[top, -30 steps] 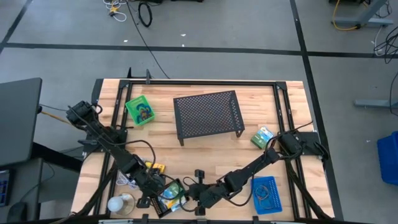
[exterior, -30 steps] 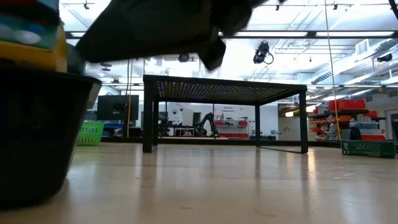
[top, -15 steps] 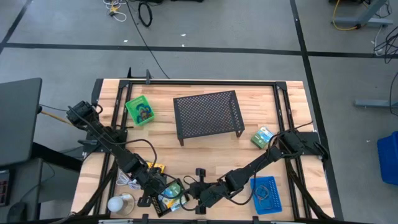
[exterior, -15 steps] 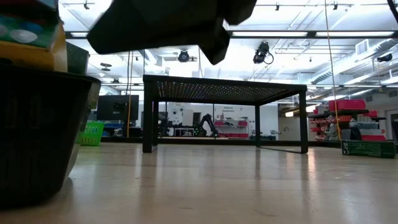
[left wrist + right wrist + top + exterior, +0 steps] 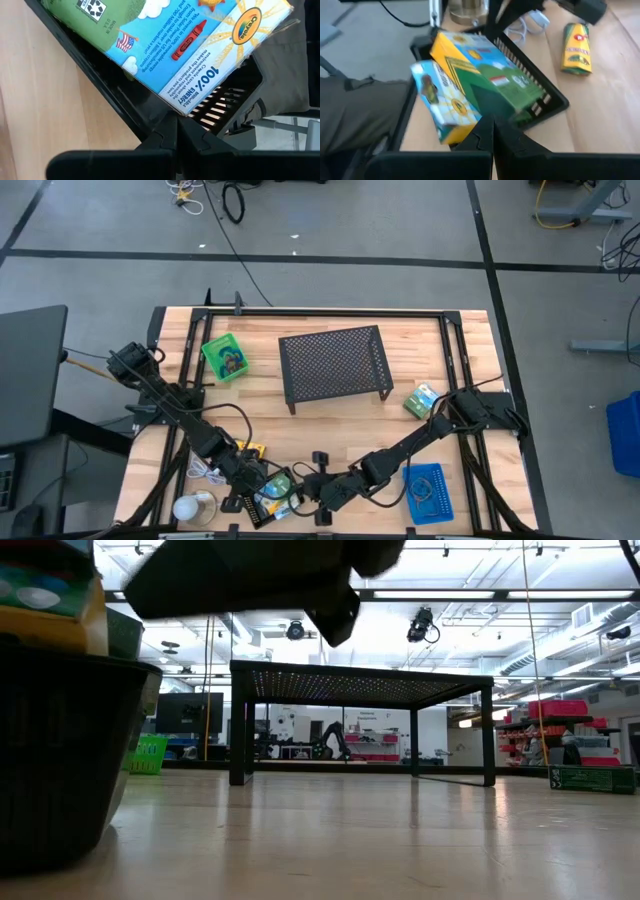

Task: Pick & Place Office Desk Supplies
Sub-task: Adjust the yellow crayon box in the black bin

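Note:
A black tray [image 5: 262, 512] stands at the table's near edge, left of the middle. Two crayon boxes lie in it: a green-blue one [image 5: 165, 40] and a yellow-green one [image 5: 485, 65]. My left gripper [image 5: 172, 127] is shut, its tips at the tray's outer wall [image 5: 105, 95]. My right gripper [image 5: 490, 127] is shut too. It comes from the table's right, with its tips at the tray's near corner [image 5: 547, 107], just under the green box. In the low view the tray [image 5: 60, 750] fills the left, and a dark hand [image 5: 250, 580] hangs over it. My left gripper has its shut tips at the black tray's wall [image 5: 150, 127], slanting down from the table's left. Whether they touch it I cannot tell. My right gripper has its shut tips by the tray's rim and the green box's end [image 5: 512, 112]. Whether they touch I cannot tell.
A yellow crayon box [image 5: 250, 448], a white cable [image 5: 205, 470] and a white ball [image 5: 188, 506] lie left of the tray. Farther off stand a black mesh riser [image 5: 335, 362], a green tray [image 5: 225, 358], a green-blue packet [image 5: 422, 400] and a blue tray [image 5: 428, 492].

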Available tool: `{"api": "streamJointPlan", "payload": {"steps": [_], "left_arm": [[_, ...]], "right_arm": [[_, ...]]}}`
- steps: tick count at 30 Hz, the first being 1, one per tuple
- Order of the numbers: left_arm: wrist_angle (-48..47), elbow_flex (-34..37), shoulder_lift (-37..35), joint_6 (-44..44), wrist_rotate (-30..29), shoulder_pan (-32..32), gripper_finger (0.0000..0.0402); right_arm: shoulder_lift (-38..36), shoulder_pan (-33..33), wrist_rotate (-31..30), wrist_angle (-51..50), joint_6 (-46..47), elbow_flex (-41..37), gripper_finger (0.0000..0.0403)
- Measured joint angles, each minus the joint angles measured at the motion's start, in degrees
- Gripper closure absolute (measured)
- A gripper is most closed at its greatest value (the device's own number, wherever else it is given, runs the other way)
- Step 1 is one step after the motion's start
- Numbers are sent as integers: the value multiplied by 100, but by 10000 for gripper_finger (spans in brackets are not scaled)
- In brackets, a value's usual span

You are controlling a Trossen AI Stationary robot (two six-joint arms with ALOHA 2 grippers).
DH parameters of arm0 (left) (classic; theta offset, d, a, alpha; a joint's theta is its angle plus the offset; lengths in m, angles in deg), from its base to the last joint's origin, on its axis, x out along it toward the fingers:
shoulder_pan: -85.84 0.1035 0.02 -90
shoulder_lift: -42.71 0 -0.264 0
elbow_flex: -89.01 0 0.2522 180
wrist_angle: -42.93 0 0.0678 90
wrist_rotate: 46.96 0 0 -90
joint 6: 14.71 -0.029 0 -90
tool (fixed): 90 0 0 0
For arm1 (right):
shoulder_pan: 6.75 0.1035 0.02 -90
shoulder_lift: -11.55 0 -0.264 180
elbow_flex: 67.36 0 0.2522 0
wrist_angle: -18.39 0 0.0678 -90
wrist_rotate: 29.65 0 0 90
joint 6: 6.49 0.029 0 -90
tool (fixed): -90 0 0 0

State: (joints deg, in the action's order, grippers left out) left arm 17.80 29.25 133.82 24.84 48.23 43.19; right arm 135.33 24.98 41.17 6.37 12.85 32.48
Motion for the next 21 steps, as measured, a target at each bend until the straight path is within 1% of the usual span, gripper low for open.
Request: {"api": "streamJointPlan", "payload": {"steps": [2,10,21], "left_arm": [[1,0,0,-3,0,0,401],[3,0,0,-17,-13,0,401],[79,4,2,-44,-9,0,401]], "right_arm": [[0,-21,127,145,-40,0,403],[126,-126,295,233,-74,0,403],[238,-151,361,348,-75,2,403]]}}
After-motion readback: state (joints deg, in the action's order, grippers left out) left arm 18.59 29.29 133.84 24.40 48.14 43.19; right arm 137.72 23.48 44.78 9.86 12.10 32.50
